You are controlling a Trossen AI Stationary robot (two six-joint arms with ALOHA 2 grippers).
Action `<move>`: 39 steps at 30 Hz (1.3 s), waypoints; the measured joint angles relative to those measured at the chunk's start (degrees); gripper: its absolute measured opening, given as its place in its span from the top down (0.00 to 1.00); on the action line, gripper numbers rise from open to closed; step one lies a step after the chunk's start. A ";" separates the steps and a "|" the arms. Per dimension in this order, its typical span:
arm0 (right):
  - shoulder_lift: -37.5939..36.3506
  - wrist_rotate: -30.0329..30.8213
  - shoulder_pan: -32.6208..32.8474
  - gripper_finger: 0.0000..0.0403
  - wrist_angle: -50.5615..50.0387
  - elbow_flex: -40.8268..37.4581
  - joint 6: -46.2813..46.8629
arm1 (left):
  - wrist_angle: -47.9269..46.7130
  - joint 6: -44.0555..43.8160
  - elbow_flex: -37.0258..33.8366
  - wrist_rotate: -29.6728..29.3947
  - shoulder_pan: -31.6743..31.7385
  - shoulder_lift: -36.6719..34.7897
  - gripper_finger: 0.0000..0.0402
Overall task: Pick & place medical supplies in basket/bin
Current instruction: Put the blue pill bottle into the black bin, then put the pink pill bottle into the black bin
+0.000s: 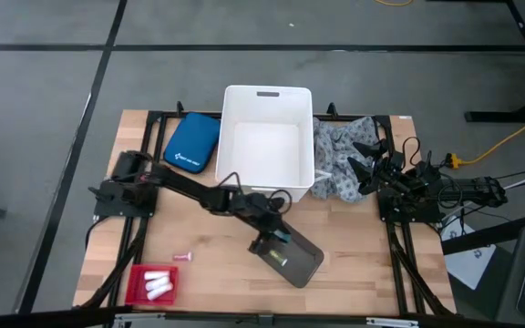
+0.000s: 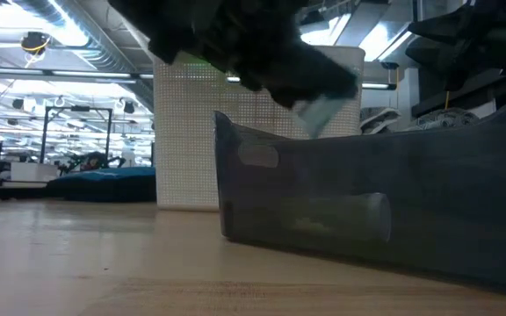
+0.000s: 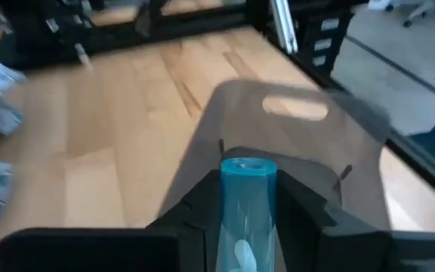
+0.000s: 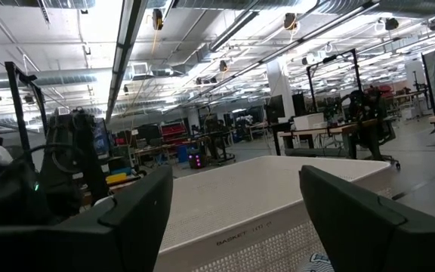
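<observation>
Two dark jointed arms, black cables looping along them, broad matte black jaws

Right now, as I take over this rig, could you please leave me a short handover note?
Left pincer: shut on a clear blue tube, above the dark translucent tray at the table's front.
Right pincer: open, holding nothing, waiting at the table's right edge near the patterned cloth.
White bin: at the table's back centre, looks empty.
White rolls: in the red tray, front left. A small pink item lies loose nearby.
Done: another small tube already lies in the dark tray.
Left: tube, rolls, cloth, pink item.
</observation>
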 joint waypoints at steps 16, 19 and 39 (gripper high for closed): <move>0.00 -0.02 -0.02 0.27 -0.38 0.00 -0.17 | -11.69 0.94 5.87 0.17 -2.61 0.23 0.52; 0.00 -0.02 -0.04 0.27 -0.43 0.00 -0.17 | -22.08 0.94 5.87 -1.08 -3.83 -3.81 0.53; 0.00 -0.03 -0.04 0.27 -0.94 0.00 0.81 | -66.88 -40.38 -0.06 -18.82 -27.73 -15.53 0.53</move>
